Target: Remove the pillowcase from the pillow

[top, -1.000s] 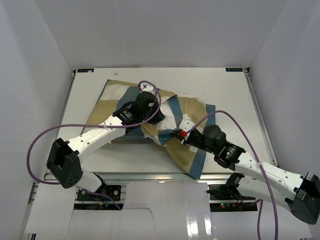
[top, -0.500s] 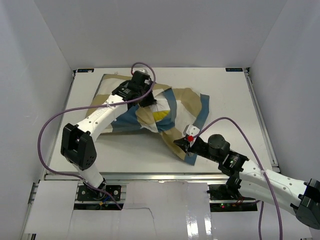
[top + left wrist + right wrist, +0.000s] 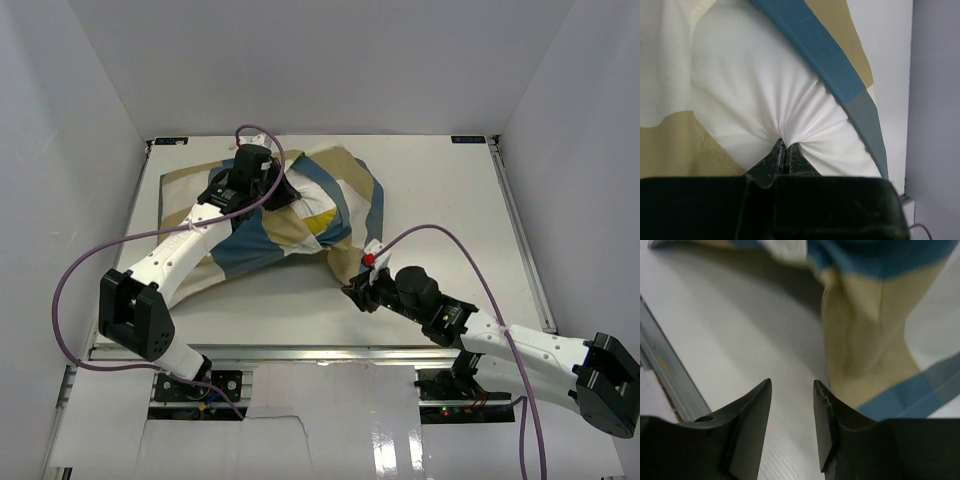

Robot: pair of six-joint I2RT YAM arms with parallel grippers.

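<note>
Pillowcase (image 3: 262, 240) slid left; left hand (image 3: 785, 150) pinches pillow (image 3: 755, 90).

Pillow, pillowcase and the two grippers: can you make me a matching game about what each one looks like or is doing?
Things:
1. left gripper
2. right gripper
3. pillowcase
4. pillow

Looks or doings:
A. blue and tan blocks
B. open, holding nothing
C. plain white and puckered
D. shut, pinching something soft

Right pairs: 1-D, 2-B, 3-A, 4-C.
</note>
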